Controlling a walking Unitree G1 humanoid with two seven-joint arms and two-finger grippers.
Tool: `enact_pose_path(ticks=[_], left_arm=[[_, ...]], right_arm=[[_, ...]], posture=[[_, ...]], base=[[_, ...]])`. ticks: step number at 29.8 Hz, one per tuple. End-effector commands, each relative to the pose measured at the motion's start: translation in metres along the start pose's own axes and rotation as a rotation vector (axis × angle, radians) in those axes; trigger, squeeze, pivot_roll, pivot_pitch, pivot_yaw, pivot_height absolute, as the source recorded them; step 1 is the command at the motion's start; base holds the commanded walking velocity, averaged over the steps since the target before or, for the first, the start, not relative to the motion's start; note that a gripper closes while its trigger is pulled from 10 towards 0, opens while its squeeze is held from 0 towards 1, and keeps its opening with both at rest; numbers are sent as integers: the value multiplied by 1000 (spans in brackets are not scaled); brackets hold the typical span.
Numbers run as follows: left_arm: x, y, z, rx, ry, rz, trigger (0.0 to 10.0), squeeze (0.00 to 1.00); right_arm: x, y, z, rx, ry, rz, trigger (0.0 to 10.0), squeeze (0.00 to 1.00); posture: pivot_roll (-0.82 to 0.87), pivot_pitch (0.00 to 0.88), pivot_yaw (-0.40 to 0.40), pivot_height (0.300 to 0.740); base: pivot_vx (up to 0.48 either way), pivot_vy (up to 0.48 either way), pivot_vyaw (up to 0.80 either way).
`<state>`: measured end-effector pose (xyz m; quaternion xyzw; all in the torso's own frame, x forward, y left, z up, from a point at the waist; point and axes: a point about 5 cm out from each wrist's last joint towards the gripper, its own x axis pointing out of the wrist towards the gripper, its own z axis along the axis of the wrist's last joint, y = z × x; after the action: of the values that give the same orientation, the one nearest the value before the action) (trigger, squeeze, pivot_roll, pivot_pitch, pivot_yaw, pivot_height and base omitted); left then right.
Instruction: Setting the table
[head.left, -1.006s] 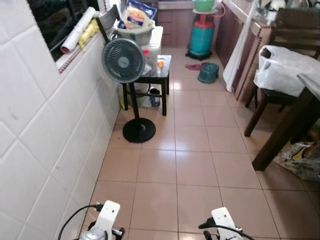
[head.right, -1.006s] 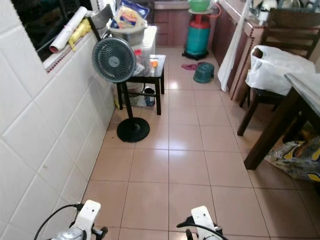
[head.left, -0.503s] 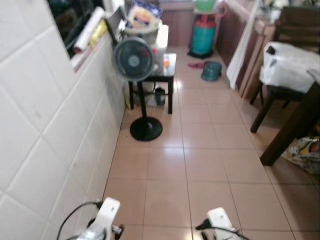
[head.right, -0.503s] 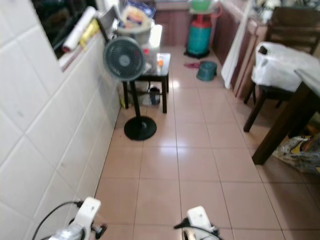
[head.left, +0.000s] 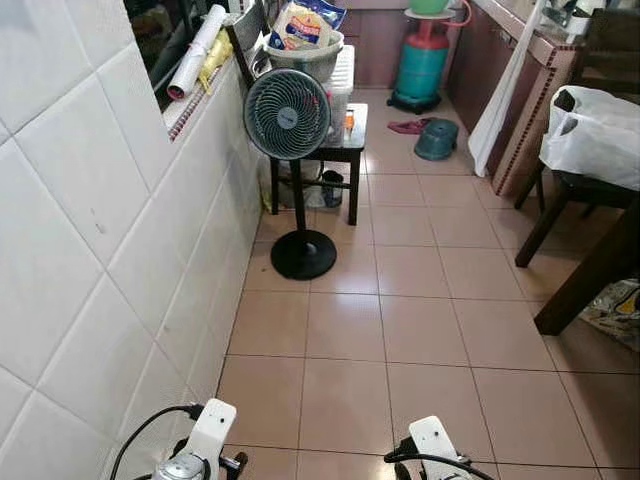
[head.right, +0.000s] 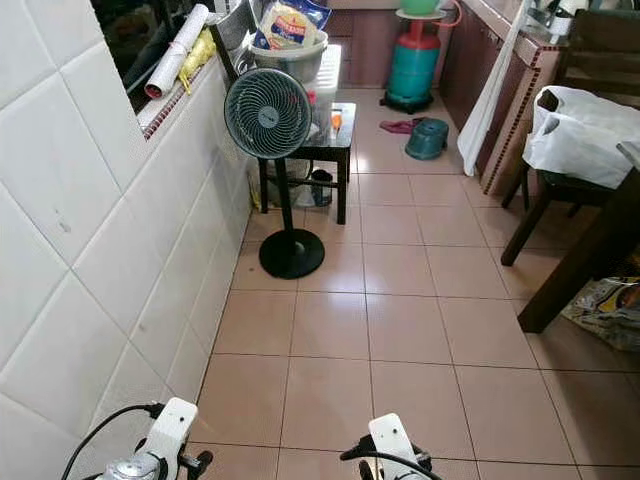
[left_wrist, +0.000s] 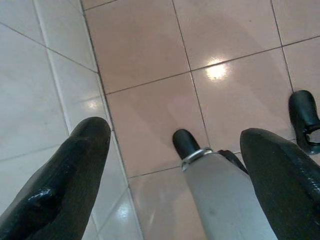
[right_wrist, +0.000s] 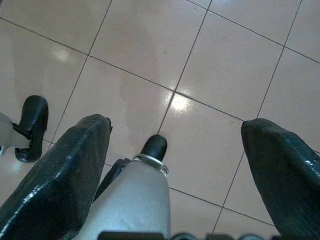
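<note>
Glossy tiled floor; glazed white wall tiles; dark wood table leg; plastic bag.

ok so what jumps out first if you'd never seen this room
A grey pedestal fan stands on the tiled floor beside the white tiled wall on the left, in front of a small black table piled with a basin of packets. Farther back stands a teal gas cylinder, and on the right a white plastic bag sits on a dark chair.

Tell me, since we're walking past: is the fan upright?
Upright: the fan stands straight on its pole over its round base on the floor.
</note>
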<state>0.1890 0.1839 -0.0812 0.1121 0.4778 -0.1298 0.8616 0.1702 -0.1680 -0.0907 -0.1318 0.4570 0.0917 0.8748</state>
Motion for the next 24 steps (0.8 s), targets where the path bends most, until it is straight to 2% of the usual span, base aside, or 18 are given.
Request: enact_pose_path(ticks=[1, 8, 16, 24], left_arm=[[-1, 3, 0, 3, -2, -9, 10000, 0], [-1, 3, -1, -5, 5, -24, 10000, 0], [-2, 5, -2, -5, 9, -29, 10000, 0], [-2, 6, -2, -10, 11, -29, 10000, 0]], right_arm=[[0, -2, -1, 14, -5, -6, 10000, 0], [-1, -2, -4, 10, 5, -8, 10000, 0], [-2, -2, -6, 9, 8, -5, 10000, 0], [-1, -2, -4, -10, 4, 0, 10000, 0]], posture=[[-50, 0, 46, 740], [-50, 0, 47, 740], [-45, 0, 45, 740], [-37, 0, 39, 740]], base=[[0, 0, 0], [238, 0, -432], [367, 0, -591], [414, 0, 0]])
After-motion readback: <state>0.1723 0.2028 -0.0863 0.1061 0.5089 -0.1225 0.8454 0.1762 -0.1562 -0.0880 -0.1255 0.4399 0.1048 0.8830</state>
